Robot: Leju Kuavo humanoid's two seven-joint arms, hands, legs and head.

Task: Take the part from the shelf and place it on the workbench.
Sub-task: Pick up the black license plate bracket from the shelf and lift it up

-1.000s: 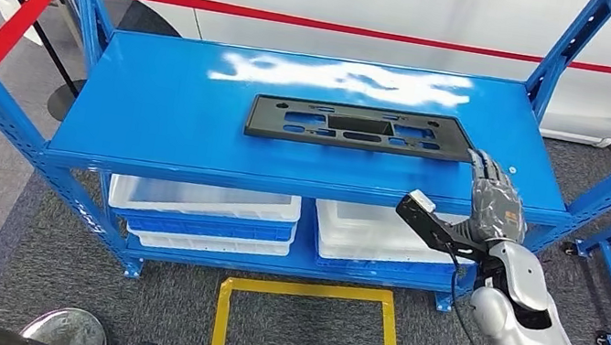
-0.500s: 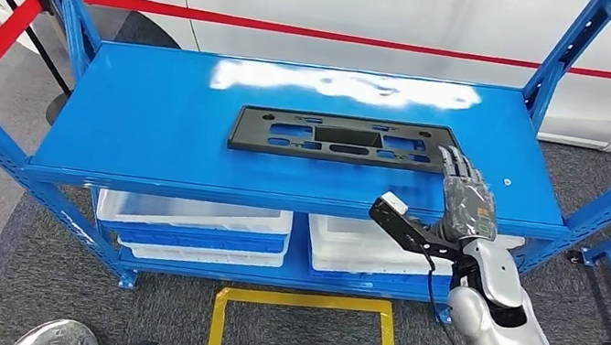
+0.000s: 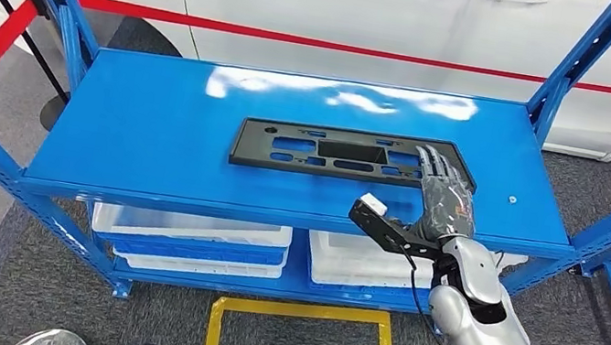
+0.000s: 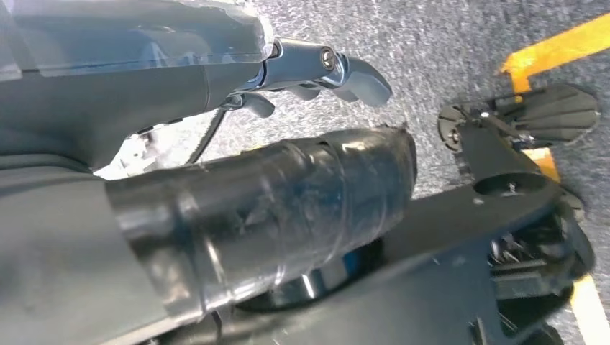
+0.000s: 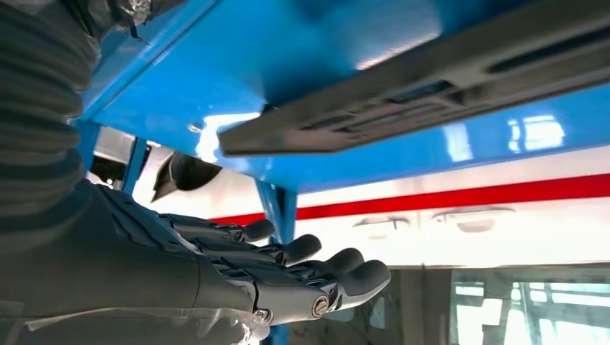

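Right robot hand (image 3: 444,199) now over part (image 3: 333,151).

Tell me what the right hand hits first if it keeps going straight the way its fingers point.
Probably the black part. The right hand has its fingers stretched over the part's right end on the shelf, apparently just above it. Depth is unclear, so contact can't be confirmed.

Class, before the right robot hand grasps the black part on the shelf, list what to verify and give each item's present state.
1. Black part lies flat on the blue shelf: ok.
2. Right robot hand reaches the part's right end: ok.
3. Its fingers apart, holding nothing: ok.
4. Fingers already touch the part: cannot tell.
5. Shelf top around the part free of other things: ok.
6. Left robot hand holds nothing: cannot tell.
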